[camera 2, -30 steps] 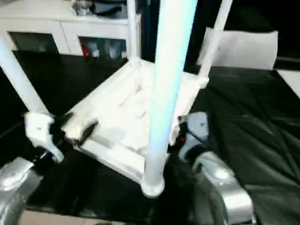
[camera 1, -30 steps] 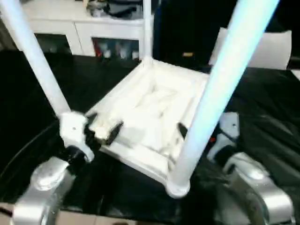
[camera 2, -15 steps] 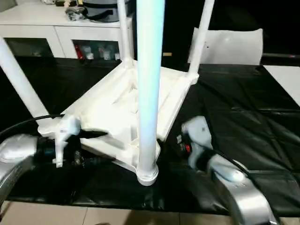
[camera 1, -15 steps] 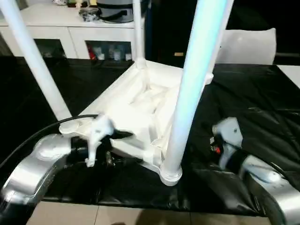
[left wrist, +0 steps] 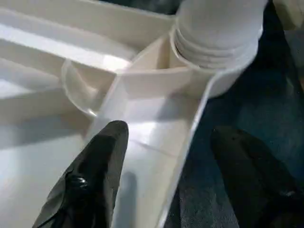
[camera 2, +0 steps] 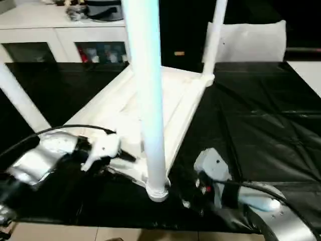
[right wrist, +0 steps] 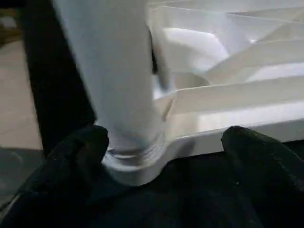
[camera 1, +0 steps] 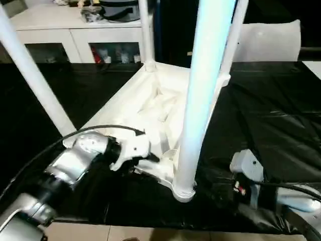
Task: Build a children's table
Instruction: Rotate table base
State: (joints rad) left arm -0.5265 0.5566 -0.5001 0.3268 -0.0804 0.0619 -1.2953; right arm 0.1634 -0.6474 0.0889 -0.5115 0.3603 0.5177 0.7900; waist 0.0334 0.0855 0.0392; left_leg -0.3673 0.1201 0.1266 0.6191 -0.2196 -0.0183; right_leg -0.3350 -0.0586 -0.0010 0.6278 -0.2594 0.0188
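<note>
The white tabletop (camera 1: 150, 108) lies upside down on a work surface draped in black sheeting (camera 1: 271, 115), ribs up, with all four legs (camera 1: 203, 90) standing in its corner sockets. One corner of it reaches almost to the near edge of the black surface, and the leg in that corner rises straight up past the head camera.

The left gripper (left wrist: 164, 166) is at the tabletop's rim just beside that near corner. From the head views you mostly see its white wrist housing and a black cable arching over the silver forearm. The left wrist view fills in the rest: the fingers (left wrist: 95, 175) are spread apart, one inside the rim on the ribbed underside, the other outside over the black sheet, the rim wall between them and not pinched.

The right gripper (right wrist: 164, 166) sits low on the black sheeting at the other side of the same corner. Its own camera shows both black fingers wide apart, one beside the leg's collar (right wrist: 135, 156), the other out along the rim, gripping nothing.

A white cabinet (camera 1: 75, 30) stands beyond the far edge.
</note>
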